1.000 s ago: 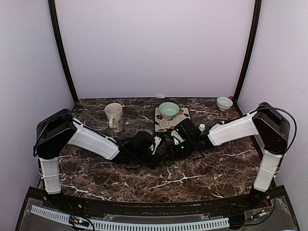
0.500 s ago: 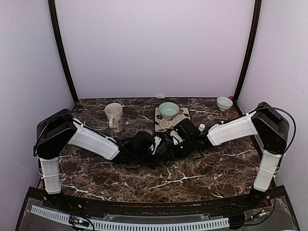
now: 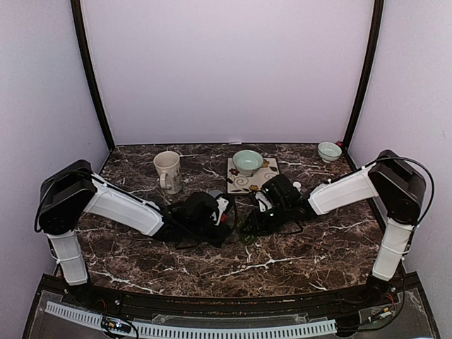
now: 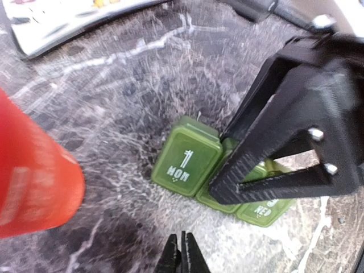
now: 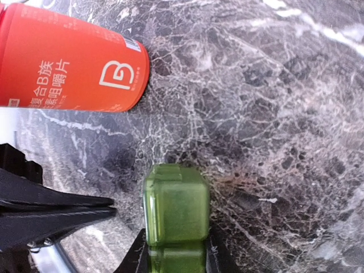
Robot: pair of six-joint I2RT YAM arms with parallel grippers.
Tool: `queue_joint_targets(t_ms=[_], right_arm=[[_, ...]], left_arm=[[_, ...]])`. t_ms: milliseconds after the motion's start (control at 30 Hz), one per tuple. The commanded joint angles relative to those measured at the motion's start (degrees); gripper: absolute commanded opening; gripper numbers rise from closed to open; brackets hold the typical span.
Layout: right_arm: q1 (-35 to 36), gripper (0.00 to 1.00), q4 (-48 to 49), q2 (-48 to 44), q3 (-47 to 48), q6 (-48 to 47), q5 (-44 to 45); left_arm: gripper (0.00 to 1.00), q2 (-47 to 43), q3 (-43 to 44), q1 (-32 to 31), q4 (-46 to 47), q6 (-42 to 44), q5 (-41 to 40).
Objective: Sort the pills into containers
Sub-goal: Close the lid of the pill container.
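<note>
Marble table [image 3: 318,247], both arms reaching in low toward the centre. The pill-box strip [image 4: 186,156] is green with joined square compartments and lies flat on the marble mid-table, between the two grippers. The end lid reads MON and is closed. The next compartment is mostly hidden behind a black finger. The far one shows a partial label I can't read for sure.

Right gripper [image 5: 176,257]: the jaws are partly closed, one finger on each side of the strip, pads against its side walls, so it grips the strip at table level. In its wrist view the strip runs from centre down to 6 o'clock, between the fingers.

Left gripper [image 4: 181,259]: fingertips are pressed together and hold nothing. It sits just off the strip at 6 o'clock in its own view, apart from it.

The red bottle [image 5: 68,62] stands upright with white print, at 11 o'clock from the strip in the right wrist view, near it but not touching.

In the top view, from the strip:
- Beige mug [image 3: 167,171] upright at 10 o'clock.
- Pale green bowl [image 3: 247,162] on a patterned tile [image 3: 267,169] at 12 o'clock.
- Small bowl [image 3: 329,150] at 2 o'clock in the back corner, well apart.
</note>
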Motion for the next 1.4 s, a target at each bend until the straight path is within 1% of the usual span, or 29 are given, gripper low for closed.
queue_joint_targets(t_ms=[0,133,267,333,467,533,733,967,1200,1367], right_arm=[[-0.82,0.08,6.01,-0.80,-2.09,5.09,-7.38],[-1.21,0.10,13.10,0.30,-3.99,9.84,-12.66],[-1.22,0.13,19.16,1.55,-5.02,13.59,-17.15],[-1.14,0.16,20.40,2.00,-5.09,14.39,-18.53],[-0.91,0.28,17.54,3.06,-3.70,12.49,-18.41],[-0.78,0.32,15.72,3.81,-2.93,11.42,-17.71],[-0.48,0.41,9.91,4.61,-1.03,7.16,-13.94],[-0.59,0.44,5.45,3.59,-0.19,4.39,-9.92],[-0.58,0.45,-2.35,1.51,2.10,-0.35,-2.21],[-0.64,0.46,-6.09,-0.05,3.27,-2.86,3.61]], left_arm=[[0.05,-6.24,-4.30,0.41,3.12,-1.16,-1.50],[0.10,-9.12,-7.75,0.41,7.18,-1.38,0.29],[0.12,-10.25,-9.25,0.41,7.44,-1.37,-0.28],[0.13,-10.95,-10.10,0.41,7.83,-1.45,-0.61],[0.15,-11.87,-11.22,0.41,8.20,-1.71,-0.94],[0.15,-12.02,-11.47,0.41,8.29,-1.77,-0.95],[0.15,-11.95,-12.04,0.41,8.47,-1.99,-0.86],[0.15,-11.85,-11.82,0.41,8.55,-2.00,-0.87],[0.15,-11.78,-11.70,0.41,8.66,-1.94,-0.93],[0.15,-11.97,-11.87,0.41,8.82,-2.01,-1.02]])
